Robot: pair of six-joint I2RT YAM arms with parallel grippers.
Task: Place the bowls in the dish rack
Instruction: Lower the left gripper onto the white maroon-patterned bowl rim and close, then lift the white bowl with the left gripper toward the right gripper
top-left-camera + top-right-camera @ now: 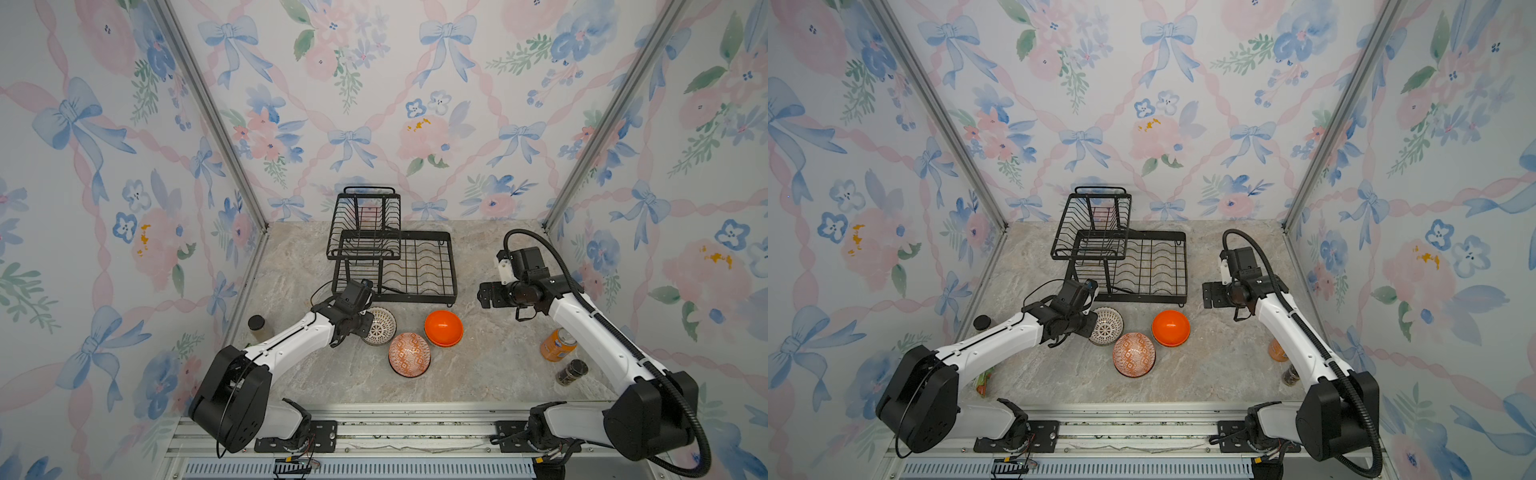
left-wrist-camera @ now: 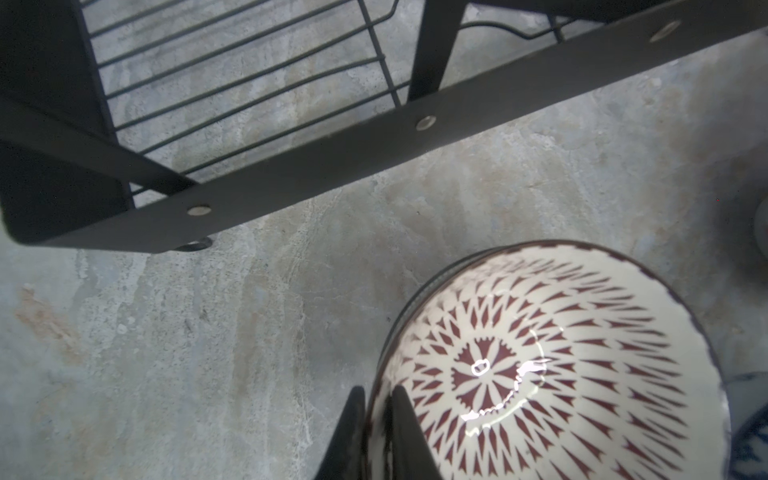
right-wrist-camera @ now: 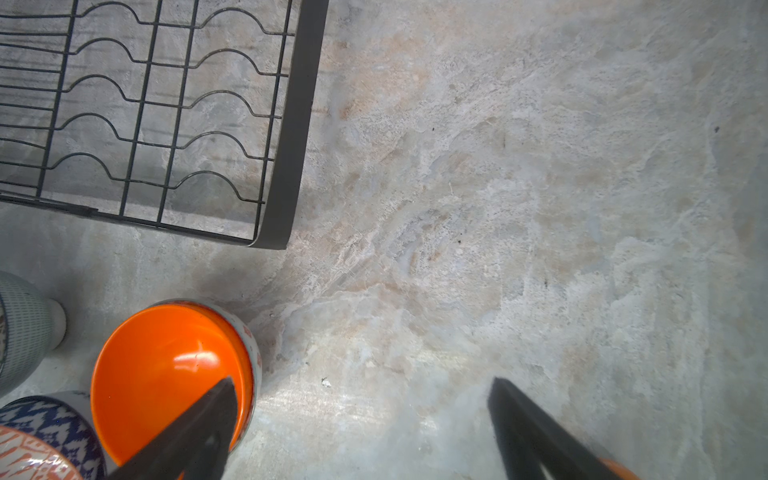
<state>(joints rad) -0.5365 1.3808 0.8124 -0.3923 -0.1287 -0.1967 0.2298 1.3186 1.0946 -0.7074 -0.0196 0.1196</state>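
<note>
- Left wrist view: my left gripper (image 2: 376,401) is pinched shut on the rim of the white-dark red patterned bowl (image 2: 561,365), with one finger inside the wall and one outside.
- Furthest left in both top views, a dark-lidded jar (image 1: 257,326) stands by the table's left edge. It is beside my left forearm and well apart from the bowls.
- The bowl I hold is tilted, its inside turned up toward the top cameras. I cannot tell whether its foot is clear of the tabletop (image 1: 482,374).
- The dish rack (image 1: 395,257) stands just beyond that bowl. Its front bar runs close past the bowl's rim, with a strip of bare marble between them.
- The orange-white patterned bowl (image 1: 409,354) sits on the near side, just beside the bowl I hold. It is stacked on a blue-white bowl (image 3: 50,419).
- The plain orange bowl (image 1: 443,327) is right of those, nested in another bowl, near the rack's front right corner.
- Right of the rack, the marble lies open as far as the right wall.
- My right gripper (image 1: 484,296) hovers over that stretch, jaws spread wide and holding nothing. In the right wrist view one finger crosses in front of the plain orange bowl.
- By the table's right edge, an orange drink can (image 1: 557,344) and a dark jar (image 1: 572,372) stand beside my right forearm.
</note>
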